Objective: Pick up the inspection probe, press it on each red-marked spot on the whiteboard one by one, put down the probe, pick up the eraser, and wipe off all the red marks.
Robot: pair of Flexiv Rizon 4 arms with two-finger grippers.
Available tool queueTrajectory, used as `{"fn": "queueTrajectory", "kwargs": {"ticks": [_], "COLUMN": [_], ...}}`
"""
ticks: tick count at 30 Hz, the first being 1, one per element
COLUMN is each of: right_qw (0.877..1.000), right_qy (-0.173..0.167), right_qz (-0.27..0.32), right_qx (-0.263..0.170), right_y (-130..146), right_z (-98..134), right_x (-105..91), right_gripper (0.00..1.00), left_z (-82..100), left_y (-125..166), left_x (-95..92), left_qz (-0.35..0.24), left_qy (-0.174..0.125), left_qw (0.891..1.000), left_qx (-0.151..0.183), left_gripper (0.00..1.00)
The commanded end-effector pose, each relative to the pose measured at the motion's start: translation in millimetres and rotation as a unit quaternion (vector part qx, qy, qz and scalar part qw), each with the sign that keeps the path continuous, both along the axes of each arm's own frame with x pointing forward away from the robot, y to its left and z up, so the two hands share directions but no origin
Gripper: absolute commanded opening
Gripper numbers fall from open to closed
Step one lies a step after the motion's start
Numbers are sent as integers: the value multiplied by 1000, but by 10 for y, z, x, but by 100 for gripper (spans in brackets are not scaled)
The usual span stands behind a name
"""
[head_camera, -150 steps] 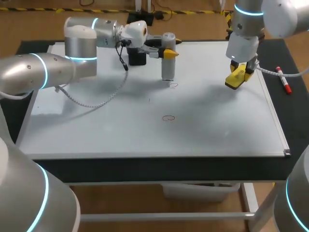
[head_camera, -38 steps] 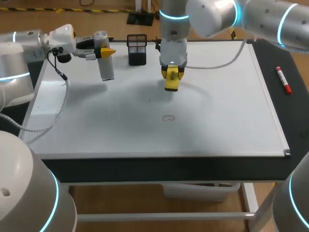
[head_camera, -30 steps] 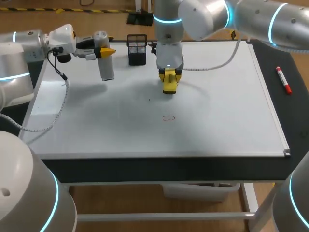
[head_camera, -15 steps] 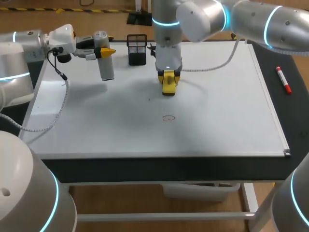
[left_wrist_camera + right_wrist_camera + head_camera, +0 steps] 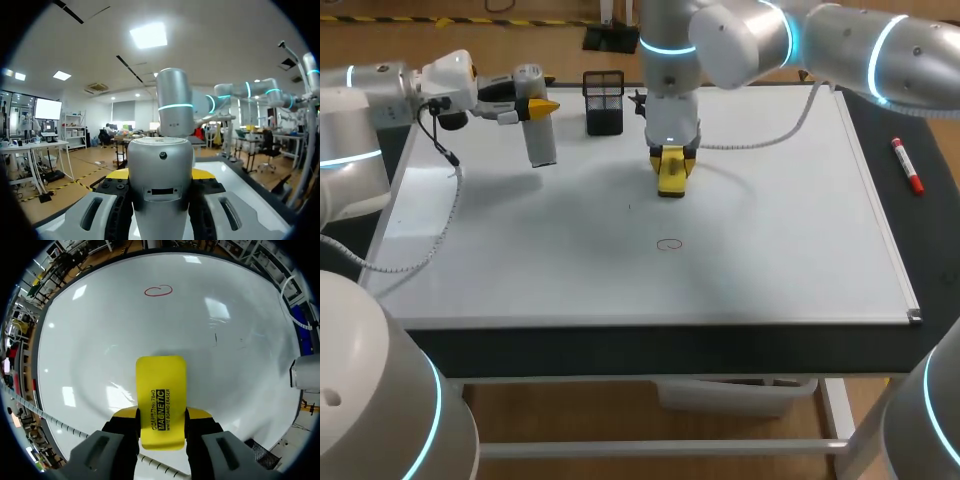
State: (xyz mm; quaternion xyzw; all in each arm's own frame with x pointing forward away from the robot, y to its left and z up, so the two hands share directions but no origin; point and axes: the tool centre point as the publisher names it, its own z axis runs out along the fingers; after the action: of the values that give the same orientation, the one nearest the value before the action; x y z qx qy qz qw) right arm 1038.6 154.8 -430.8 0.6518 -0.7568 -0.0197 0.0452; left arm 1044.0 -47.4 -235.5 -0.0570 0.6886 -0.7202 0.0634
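Note:
The silver cylindrical probe (image 5: pixel 537 125) hangs upright over the whiteboard's (image 5: pixel 780 260) back left part, with my left gripper (image 5: pixel 530 103) shut on it. The left wrist view shows the probe (image 5: pixel 161 175) filling the space between the fingers. My right arm reaches in to the board's middle back. There its gripper (image 5: pixel 670 158) is shut on the yellow eraser (image 5: pixel 670 175), which is low on the board. In the right wrist view the eraser (image 5: pixel 161 395) sticks out ahead of the fingers. A red circle (image 5: pixel 158 290) lies well ahead of it; the head view shows this red circle (image 5: pixel 669 244) nearer the front.
A black holder (image 5: pixel 604 102) stands at the board's back edge, between the two grippers. A red marker (image 5: pixel 907 166) lies on the dark table right of the board. A small dark speck (image 5: pixel 629 207) sits on the board left of the eraser.
Five seconds ago the probe stood at a red mark mid-board and the eraser was at the right. Now the probe is back left and the eraser covers that spot, barely shifting in the last second.

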Motion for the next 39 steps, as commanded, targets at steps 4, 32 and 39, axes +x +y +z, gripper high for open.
{"fn": "queueTrajectory", "kwargs": {"ticks": [4, 32, 39], "right_qw": [1000, 998, 998], "right_qy": [-2, -7, -32], "right_qz": [-16, -67, -49], "right_qx": [-2, -10, -1], "right_y": [-149, -644, -510], "right_z": [-36, 35, 328], "right_x": [-16, -60, -37], "right_gripper": [0, 0, 0], "left_z": [14, 14, 14], "left_y": [-5, -5, -5], "left_x": [-11, -11, -11], "left_qz": [2, 2, 2], "left_qy": [0, 0, 0], "left_qw": [1000, 1000, 1000], "left_qx": [1, 1, 1], "left_gripper": [0, 0, 0]}}
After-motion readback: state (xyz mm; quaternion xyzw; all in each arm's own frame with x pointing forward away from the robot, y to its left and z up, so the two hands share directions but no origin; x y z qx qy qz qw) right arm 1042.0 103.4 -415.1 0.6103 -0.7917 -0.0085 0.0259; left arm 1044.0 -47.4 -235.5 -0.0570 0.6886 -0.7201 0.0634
